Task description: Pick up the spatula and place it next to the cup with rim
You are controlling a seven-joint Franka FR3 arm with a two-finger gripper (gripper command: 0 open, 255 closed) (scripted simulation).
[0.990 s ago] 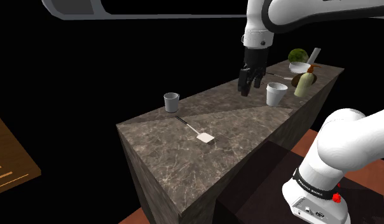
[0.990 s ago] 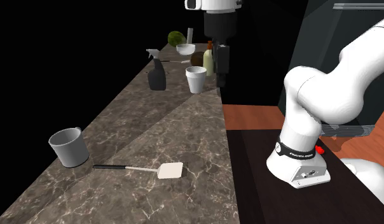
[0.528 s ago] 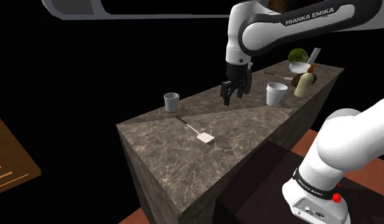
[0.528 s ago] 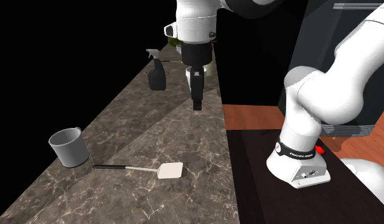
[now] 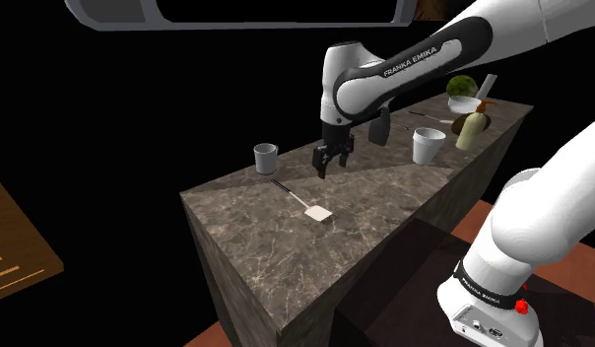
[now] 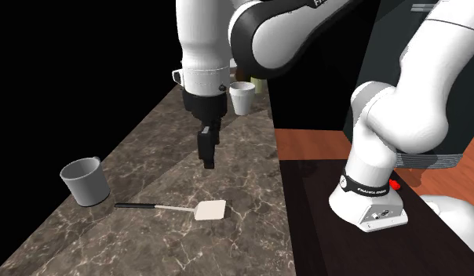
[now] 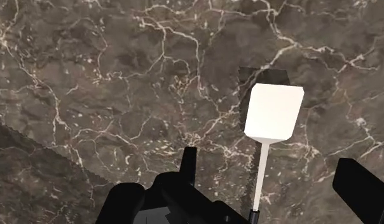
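The black gripper [image 5: 325, 169] [image 6: 206, 161] [image 7: 266, 163] hung above the dark marble countertop [image 5: 248, 242], its fingers [image 7: 188, 160] spread apart and clasping nothing. The white-bladed spatula [image 5: 308, 205] [image 6: 196, 209] [image 7: 273, 113] lay flat on the stone below it. In the wrist view its thin handle ran between the fingers, untouched. Its dark handle end lay near the grey cup [image 5: 266, 158] [image 6: 85, 181]. The white cup [image 5: 428, 146] [image 6: 242, 99] stood well apart at the far end.

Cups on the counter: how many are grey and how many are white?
Grey cup: 1
White cup: 1
Total: 2 cups
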